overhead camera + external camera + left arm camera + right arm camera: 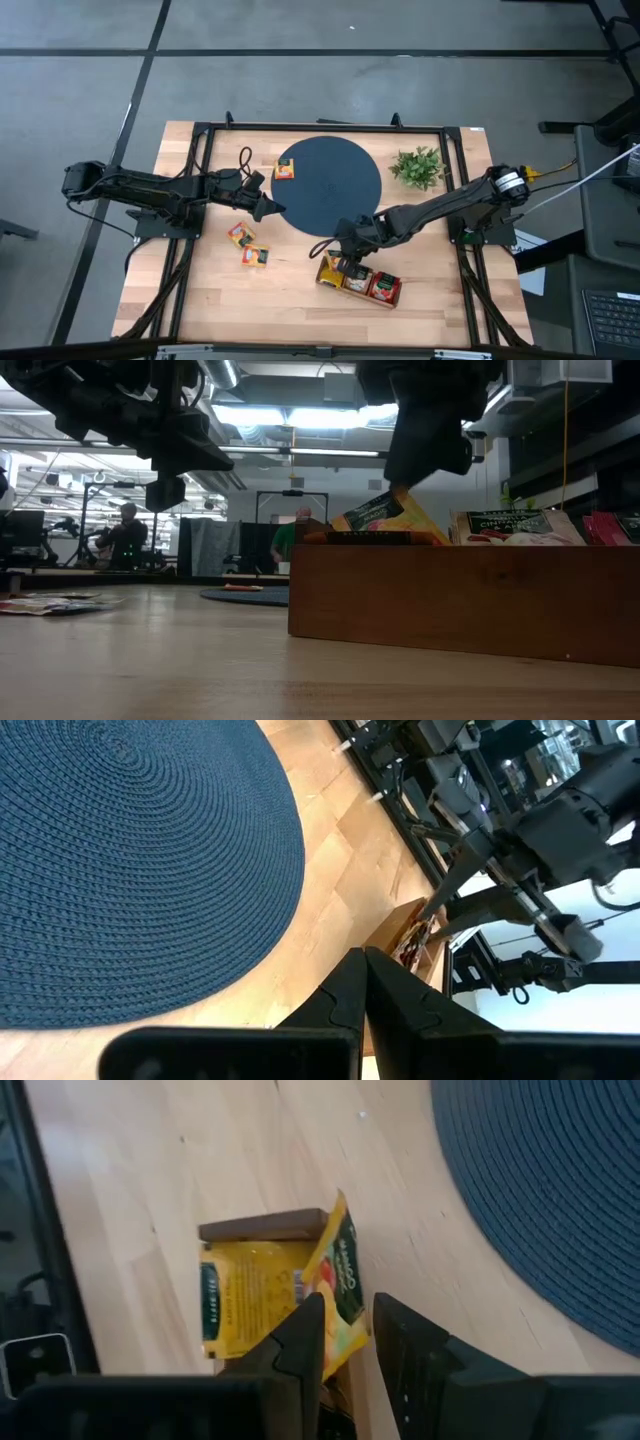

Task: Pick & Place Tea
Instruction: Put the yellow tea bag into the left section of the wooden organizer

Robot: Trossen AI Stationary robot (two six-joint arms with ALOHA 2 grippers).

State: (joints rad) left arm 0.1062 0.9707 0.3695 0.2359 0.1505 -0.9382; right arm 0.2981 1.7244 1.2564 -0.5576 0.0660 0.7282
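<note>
My right gripper [345, 260] [347, 1325] hangs over the left end of the brown wooden tray [398, 297] [460, 595], part open around a yellow tea packet [340, 1270] [388, 515] that stands tilted in the end compartment. Another yellow packet [245, 1305] lies flat in that compartment. More packets [372, 285] fill the tray's other compartments. One packet [285, 168] rests on the dark round mat [328, 185], and two [247, 245] lie on the bare wood. My left gripper [272, 208] [365, 982] is shut, holds nothing and hovers at the mat's left edge. My right gripper has the yellow packet's upper part [345, 1342] between its two fingers, coming from above and slanting down. The packet tilts below the fingers, its lower end down inside the tray's end compartment beside the flat packet. The fingers themselves hide the exact place of contact.
A small green plant [418, 167] stands at the table's far right, beside the mat. A black frame [200, 135] runs round the table top. Bare wood lies along the near edge, left of the tray. People show in the room behind the table [128, 535].
</note>
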